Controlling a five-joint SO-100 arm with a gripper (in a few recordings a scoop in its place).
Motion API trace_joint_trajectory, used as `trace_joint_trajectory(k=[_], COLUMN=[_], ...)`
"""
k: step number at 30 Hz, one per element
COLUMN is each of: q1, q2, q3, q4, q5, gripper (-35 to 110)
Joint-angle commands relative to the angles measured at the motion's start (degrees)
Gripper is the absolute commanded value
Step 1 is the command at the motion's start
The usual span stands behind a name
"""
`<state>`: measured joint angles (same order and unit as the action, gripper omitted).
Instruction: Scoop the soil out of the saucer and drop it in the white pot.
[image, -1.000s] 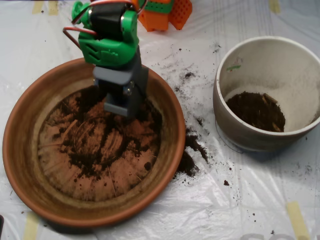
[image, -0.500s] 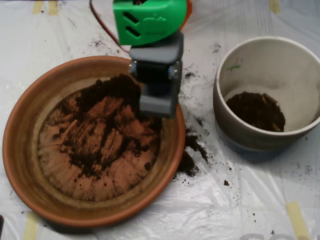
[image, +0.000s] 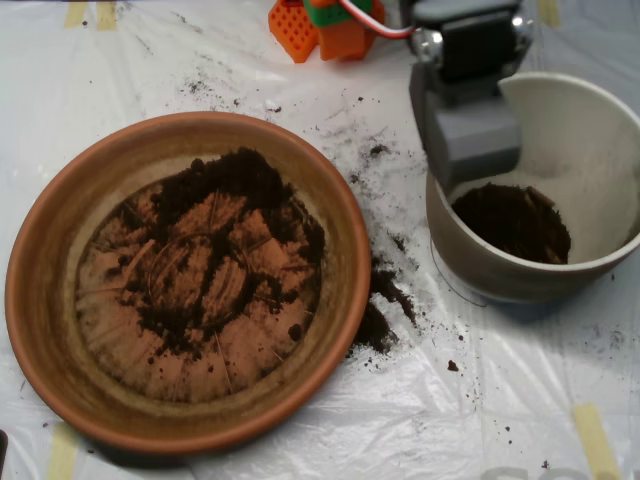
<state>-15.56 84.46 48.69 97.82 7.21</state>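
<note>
Terracotta-orange saucer (image: 60, 330) with radial ridges, dark brown-black soil (image: 225, 180), cream white pot (image: 590, 150), grey end effector (image: 470, 140).

Grey hand (image: 472, 145) hangs at upper right, pointing downward.

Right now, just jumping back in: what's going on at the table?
The arm's grey end effector is over the left rim of the white pot, which already holds a layer of soil. The saucer on the left still has more soil scattered across its base, thickest toward the top. Some has spilled onto the plastic sheet between the two. So the transfer is partway done.
</note>
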Motion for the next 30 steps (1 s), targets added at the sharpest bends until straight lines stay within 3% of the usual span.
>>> trace_joint_trajectory(k=[1, 2, 5, 7, 20, 26, 30], q1=[-5.89, -6.86, -8.61, -8.88, -4.57, 9.58, 19.51], q2=[4.22, 3.69, 2.72, 2.37, 4.31, 7.47, 14.77], q3=[-4.57, -4.57, -4.39, -4.39, -4.31, 2.72, 23.55], q4=[0.44, 0.88, 2.46, 2.90, 3.69, 0.97, -11.07], q5=[-1.32, -1.58, -1.93, -2.46, 0.00, 2.29, -0.09], gripper=[0, 2, 32, 40, 38, 39, 40])
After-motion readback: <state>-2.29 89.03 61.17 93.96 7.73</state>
